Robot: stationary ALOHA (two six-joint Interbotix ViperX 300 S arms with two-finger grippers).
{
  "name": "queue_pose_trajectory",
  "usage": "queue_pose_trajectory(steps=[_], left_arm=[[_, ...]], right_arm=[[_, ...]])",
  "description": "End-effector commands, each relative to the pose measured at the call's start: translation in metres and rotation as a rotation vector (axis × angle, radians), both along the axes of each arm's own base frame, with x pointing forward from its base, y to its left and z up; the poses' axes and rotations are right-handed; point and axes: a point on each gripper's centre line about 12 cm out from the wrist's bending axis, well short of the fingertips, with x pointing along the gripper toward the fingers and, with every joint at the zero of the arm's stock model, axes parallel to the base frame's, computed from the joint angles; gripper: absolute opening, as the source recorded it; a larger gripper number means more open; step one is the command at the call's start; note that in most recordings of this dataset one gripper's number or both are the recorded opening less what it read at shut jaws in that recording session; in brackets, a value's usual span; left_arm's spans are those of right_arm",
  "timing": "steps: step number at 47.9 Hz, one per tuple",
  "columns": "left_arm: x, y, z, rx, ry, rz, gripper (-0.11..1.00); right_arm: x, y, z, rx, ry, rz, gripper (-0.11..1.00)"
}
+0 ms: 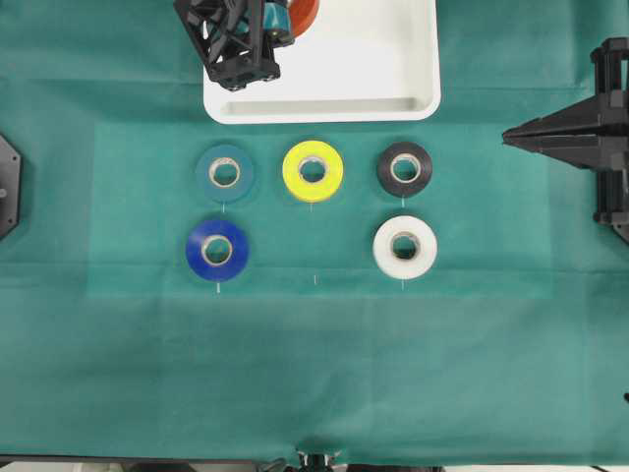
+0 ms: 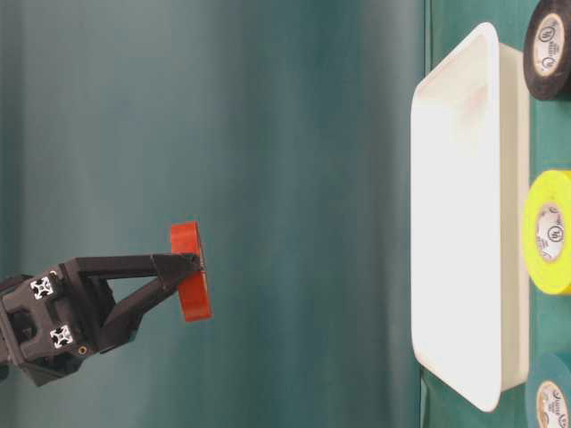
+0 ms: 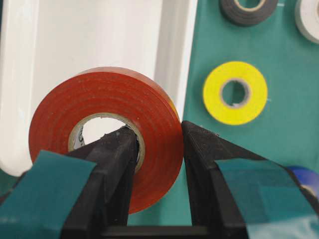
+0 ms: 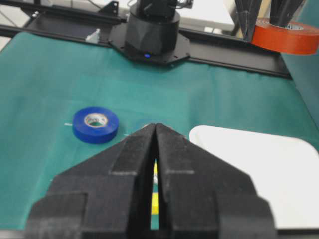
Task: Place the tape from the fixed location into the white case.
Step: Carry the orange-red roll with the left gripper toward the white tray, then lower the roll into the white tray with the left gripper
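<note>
Left claw [image 3: 158, 149]: it pinches the tape, one finger through the core hole and one on the outer face, so the wall of the roll is between them.
Tape [image 3: 107, 107]: orange-red roll, held in the air above the left part of the white case, not touching it.
Handling: I judge it light and stiff, with a smooth and somewhat slippery side; the hold through the pale core looks good, and it should land flat without damage.
White case [image 1: 393, 69]: shallow tray at the far side of the counter [image 1: 314, 374], nothing lying in it.
Yellow roll [image 1: 313, 170]: on the cloth, near the case rim.
Right claw [image 4: 155, 130]: pressed together, holding nothing, well apart at the right.
</note>
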Motion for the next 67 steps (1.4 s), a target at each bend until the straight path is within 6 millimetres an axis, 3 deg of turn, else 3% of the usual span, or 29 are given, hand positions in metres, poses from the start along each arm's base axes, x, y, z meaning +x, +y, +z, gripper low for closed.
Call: queue_pose_trajectory(steps=[1,24,42,67], left_arm=[[-0.005,-0.001,0.022,0.017,-0.059,-0.001,0.25],[0.0,0.0,0.01,0.01,-0.037,-0.001,0.25],[0.01,0.002,-0.026,0.01,-0.035,-0.002,0.25],[0.03,0.019,-0.136,-0.003,0.023,0.019,0.25]], right_arm=[[0.003,0.0,0.013,-0.002,-0.032,-0.001,0.0],[0.002,0.0,0.012,-0.002,-0.031,-0.001,0.0],[0.003,0.0,0.013,-0.003,-0.032,0.0,0.0],[0.003,0.0,0.011,-0.003,-0.028,0.0,0.0]])
